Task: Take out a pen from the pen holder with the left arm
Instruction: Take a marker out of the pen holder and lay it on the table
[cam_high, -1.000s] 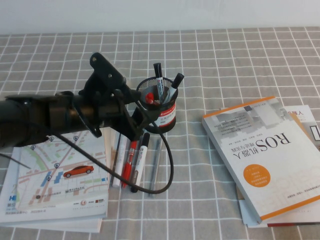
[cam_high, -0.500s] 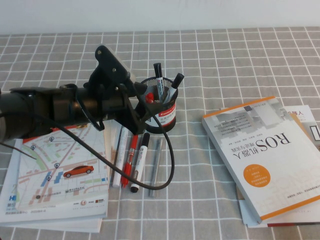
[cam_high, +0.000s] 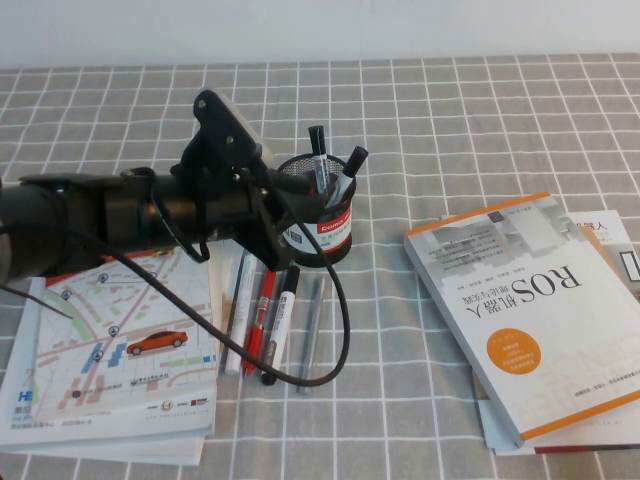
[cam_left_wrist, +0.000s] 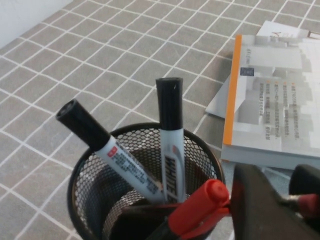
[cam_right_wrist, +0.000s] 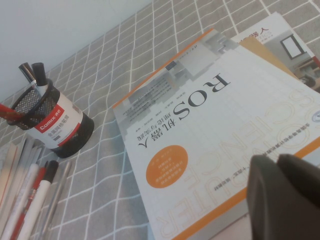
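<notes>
Evidently the red pen (cam_left_wrist: 200, 207) stands slanted in the black mesh pen holder (cam_high: 325, 238) on the tabletop (cam_high: 450, 120), another slim red pen beside it at the left claw (cam_high: 288, 215), which reaches in at the rim beside two black-capped markers (cam_left_wrist: 170, 125). Because the hold looks to be close to the mesh, a lift could let the pen slip, or snag a marker and tip the light holder. The right claw (cam_right_wrist: 285, 195) hangs well apart off the near side of the book (cam_right_wrist: 200, 125); whether it is clenched cannot be told.
</notes>
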